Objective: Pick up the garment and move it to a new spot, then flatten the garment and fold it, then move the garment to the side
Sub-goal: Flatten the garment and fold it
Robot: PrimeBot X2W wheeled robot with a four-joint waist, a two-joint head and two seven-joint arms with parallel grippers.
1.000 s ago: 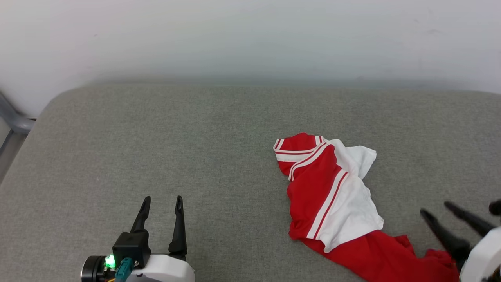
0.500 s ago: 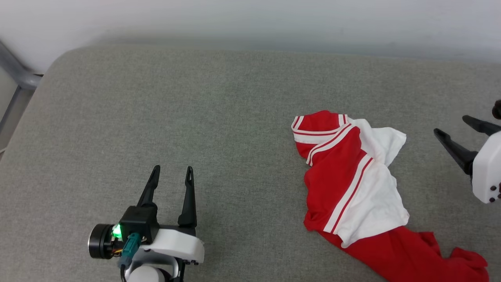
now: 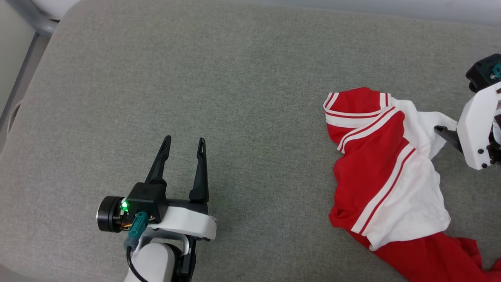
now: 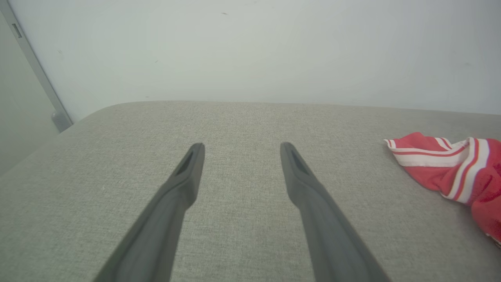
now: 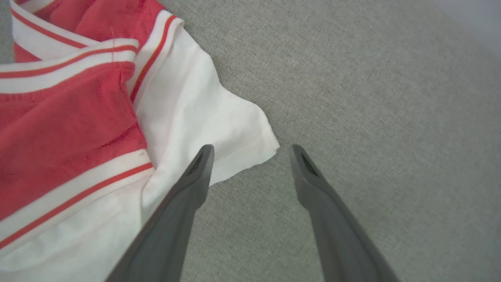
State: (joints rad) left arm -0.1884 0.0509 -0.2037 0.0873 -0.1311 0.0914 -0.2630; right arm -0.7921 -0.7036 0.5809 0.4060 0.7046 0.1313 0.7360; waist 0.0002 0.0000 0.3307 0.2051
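Observation:
The garment (image 3: 372, 164), a red T-shirt with white sleeves and striped trim, lies crumpled on the right of the grey cushion. Its striped edge shows at the right of the left wrist view (image 4: 450, 168). My right gripper (image 5: 251, 148) is open just above the corner of a white sleeve (image 5: 235, 133), one finger over the cloth and the other over bare cushion. In the head view one of its fingers (image 3: 446, 135) pokes out from its white housing at the sleeve. My left gripper (image 3: 184, 139) (image 4: 241, 145) stands open and holds nothing, well left of the garment.
The grey fabric cushion (image 3: 250, 78) has a rounded far-left corner. A grey metal bar (image 3: 27, 58) runs beside that corner. A pale wall (image 4: 250, 47) rises behind the cushion's far edge.
The head camera has tilted down and shifted, so the whole picture moved. My right gripper has travelled from near the garment's red lower part up to its white sleeve. Both grippers stay open.

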